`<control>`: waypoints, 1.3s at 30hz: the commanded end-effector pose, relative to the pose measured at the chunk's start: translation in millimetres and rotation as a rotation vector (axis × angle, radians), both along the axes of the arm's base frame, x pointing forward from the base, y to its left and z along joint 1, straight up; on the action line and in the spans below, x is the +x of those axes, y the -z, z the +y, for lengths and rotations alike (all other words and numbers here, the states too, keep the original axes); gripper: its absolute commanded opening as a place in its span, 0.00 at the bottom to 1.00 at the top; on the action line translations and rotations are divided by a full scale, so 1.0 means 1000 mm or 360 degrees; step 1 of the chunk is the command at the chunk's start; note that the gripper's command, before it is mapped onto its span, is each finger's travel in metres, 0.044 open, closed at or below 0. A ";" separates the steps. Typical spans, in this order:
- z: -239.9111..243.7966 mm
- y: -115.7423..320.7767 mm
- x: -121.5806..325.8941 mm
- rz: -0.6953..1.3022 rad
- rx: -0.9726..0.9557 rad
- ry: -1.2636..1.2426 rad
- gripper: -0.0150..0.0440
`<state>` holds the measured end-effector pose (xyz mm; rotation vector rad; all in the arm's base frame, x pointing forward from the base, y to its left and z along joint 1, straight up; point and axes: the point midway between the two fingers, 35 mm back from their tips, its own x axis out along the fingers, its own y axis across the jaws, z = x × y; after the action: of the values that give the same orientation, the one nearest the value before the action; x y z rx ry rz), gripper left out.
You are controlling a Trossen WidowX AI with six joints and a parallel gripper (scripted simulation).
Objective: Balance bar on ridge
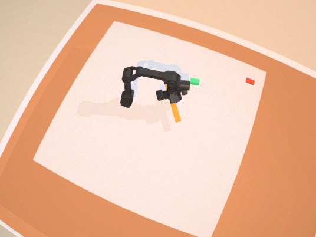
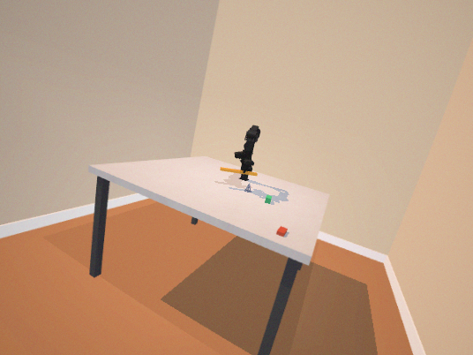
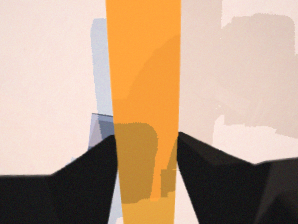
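Orange and slim, the bar (image 1: 175, 112) (image 2: 229, 169) (image 3: 145, 65) is held in the air above a pale table (image 1: 132, 165) (image 2: 176, 190). The gripper (image 1: 174, 98) (image 2: 246, 171) (image 3: 147, 135) is clamped on it, one black finger against each long side in the wrist view. From the top, the bar runs from beneath the gripper toward the near side, its near end slightly to the right.

The ridge (image 2: 248, 188) (image 3: 101, 131), a small grey-blue wedge with a pointed top, stands on the table. The exterior view shows it below the bar, the two apart; in the wrist view it peeks out at the bar's left edge, partly hidden. The arm covers it from the top.

The black arm (image 1: 153, 73) (image 2: 252, 137) reaches from left to right in the top view. A green block (image 1: 194, 81) (image 2: 268, 200) lies just to the right of its bend, and a red block (image 1: 250, 81) (image 2: 281, 231) sits well apart, farther right, near the table's edge. Dark legs hold the table over an orange floor (image 1: 277, 147) (image 2: 53, 287).
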<state>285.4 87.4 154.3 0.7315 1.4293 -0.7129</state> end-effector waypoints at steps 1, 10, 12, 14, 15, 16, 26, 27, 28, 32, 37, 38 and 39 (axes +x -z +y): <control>0.018 -0.001 0.000 -0.0003 0.0011 0.0070 0.25; 0.052 -0.002 -0.005 -0.0002 0.0018 0.0203 0.25; 0.060 -0.002 -0.007 -0.0001 0.0020 0.0233 0.25; 0.068 -0.002 -0.009 -0.0001 0.0021 0.0262 0.25; 0.071 -0.002 -0.009 0.0000 0.0022 0.0275 0.25; 0.074 -0.002 -0.010 0.0000 0.0022 0.0288 0.25; 0.090 0.001 -0.012 0.0001 0.0025 0.0343 0.25; 0.091 0.002 -0.012 0.0001 0.0026 0.0343 0.25; 0.091 0.004 -0.012 0.0001 0.0026 0.0343 0.25; 0.092 0.010 -0.011 0.0001 0.0026 0.0343 0.25; 0.092 0.018 -0.011 0.0001 0.0026 0.0343 0.25; 0.092 0.020 -0.010 0.0001 0.0026 0.0343 0.25; 0.092 0.021 -0.010 0.0001 0.0026 0.0343 0.25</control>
<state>275.1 178.7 139.1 0.9021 1.3681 -0.8640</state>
